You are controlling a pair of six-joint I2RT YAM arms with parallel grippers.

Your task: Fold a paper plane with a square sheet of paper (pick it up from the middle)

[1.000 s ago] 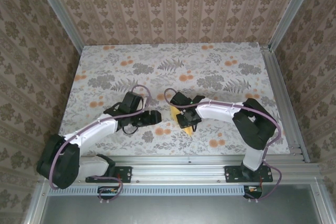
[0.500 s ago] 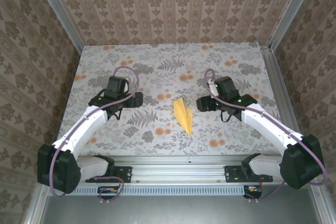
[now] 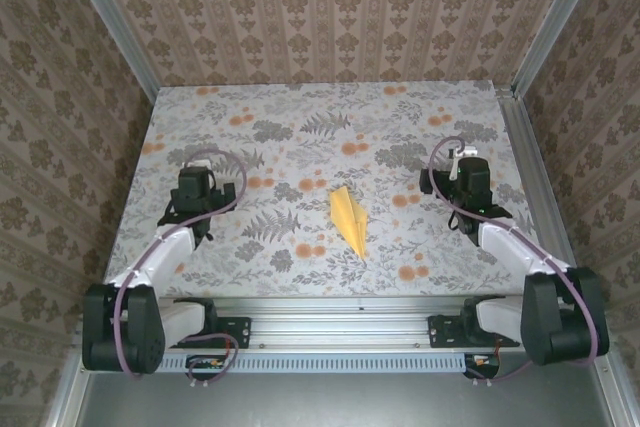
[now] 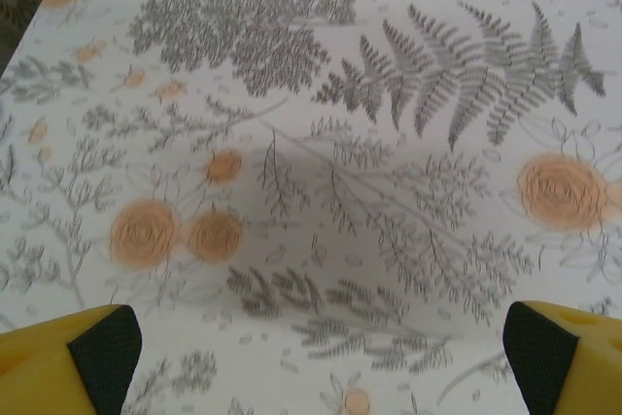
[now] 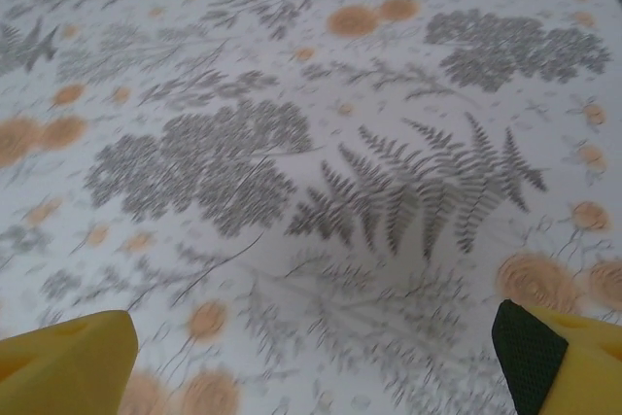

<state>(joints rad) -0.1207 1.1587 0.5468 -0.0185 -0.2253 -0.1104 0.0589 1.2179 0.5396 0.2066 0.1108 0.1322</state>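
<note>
A: Position of the paper plane [image 3: 350, 222]?
B: Flat on the flowered cloth [image 3: 300, 117], about mid-width of the table and a little toward the near edge. It lies between the two arms and touches neither.
A: Long axis?
B: Far-left to near-right in the overhead view. The broad tail is at the far end. The point aims at the near edge, slightly rightward.
A: Left gripper [image 4: 321, 352]?
B: Jaws spread wide with nothing between them, and its wrist view has bare cloth beneath. It sits well to the left of the plane.
A: Right gripper [image 5: 311, 362]?
B: Same: spread wide, empty, over cloth. It is well off to the plane's right and a bit farther back.
A: Which is nearer?
B: Judging from overhead, the right one, by a small margin. The plane lies inward from each, to the right of the left gripper and to the left of the right gripper.
A: Implication for a next grasp?
B: Probably a sideways reach inward, with the jaws set across the crease rather than along it. The fold itself looks finished.
</note>
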